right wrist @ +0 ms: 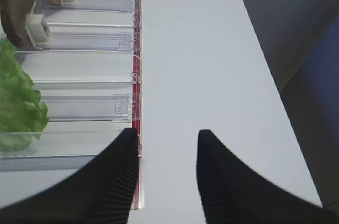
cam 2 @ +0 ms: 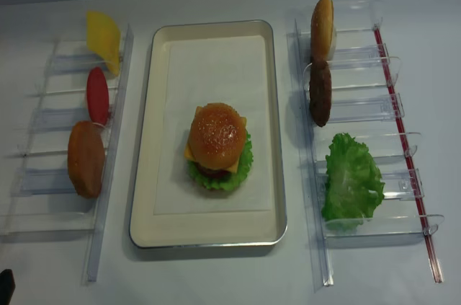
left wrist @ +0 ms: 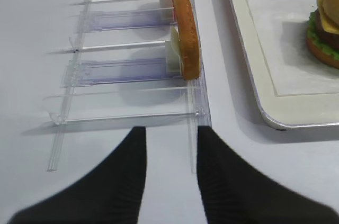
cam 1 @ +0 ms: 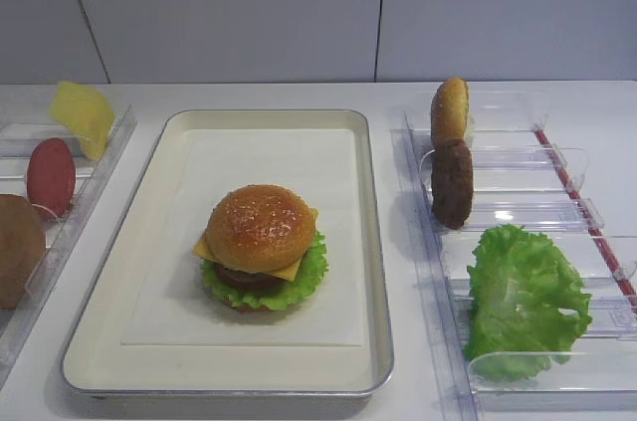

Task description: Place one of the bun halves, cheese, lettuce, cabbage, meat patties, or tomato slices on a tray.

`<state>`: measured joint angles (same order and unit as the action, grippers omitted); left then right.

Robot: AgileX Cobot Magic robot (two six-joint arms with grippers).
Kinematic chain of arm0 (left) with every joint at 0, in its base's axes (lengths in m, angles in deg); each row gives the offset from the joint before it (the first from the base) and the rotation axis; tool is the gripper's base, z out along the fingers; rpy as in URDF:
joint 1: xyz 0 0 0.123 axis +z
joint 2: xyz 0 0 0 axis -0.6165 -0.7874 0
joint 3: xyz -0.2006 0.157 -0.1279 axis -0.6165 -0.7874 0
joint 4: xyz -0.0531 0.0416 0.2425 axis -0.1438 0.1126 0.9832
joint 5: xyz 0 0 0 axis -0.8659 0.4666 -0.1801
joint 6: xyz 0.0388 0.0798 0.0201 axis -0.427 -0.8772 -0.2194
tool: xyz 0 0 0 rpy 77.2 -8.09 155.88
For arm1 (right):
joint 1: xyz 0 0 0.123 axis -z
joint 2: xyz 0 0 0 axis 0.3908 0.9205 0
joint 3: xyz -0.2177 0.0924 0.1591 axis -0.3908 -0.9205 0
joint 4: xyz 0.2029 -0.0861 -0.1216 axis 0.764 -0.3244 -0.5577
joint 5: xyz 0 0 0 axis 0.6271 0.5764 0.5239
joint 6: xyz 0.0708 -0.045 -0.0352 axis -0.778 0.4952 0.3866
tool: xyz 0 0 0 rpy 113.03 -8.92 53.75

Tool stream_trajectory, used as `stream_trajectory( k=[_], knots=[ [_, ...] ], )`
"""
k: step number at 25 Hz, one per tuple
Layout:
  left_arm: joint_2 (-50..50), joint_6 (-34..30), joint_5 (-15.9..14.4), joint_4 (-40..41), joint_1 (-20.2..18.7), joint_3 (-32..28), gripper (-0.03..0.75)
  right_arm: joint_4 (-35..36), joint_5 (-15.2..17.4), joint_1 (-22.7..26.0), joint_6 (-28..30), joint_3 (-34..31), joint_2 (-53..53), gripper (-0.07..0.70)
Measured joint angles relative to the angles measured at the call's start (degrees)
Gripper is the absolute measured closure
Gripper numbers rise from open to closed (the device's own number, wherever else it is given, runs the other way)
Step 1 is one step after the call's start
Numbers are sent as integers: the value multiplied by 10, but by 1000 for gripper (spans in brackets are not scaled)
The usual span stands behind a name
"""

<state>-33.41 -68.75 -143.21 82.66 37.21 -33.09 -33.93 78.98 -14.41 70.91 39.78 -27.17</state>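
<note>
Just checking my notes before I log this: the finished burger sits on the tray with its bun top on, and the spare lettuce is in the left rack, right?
Not quite. The burger does sit on the tray with its bun top on, but the spare lettuce is in the right rack, as the exterior high view shows.

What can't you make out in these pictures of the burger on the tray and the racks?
- Burger on the tray: the top bun covers the layers; only edges of cheese, patty and lettuce show, and any tomato slice is hidden.
- Left wrist view: the picture's right edge cuts the burger off.
- Right wrist view: the left edge crops the lettuce.
- Both arms stay outside the exterior high view.
- Left rack's round brown piece: bun or patty, unclear.
</note>
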Motion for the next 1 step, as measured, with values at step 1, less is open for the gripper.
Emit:
stream_trajectory(
  k=[1],
  knots=[
    [0,0,0,0,0,0,499,0,0,0,0,0,0,357]
  ],
)
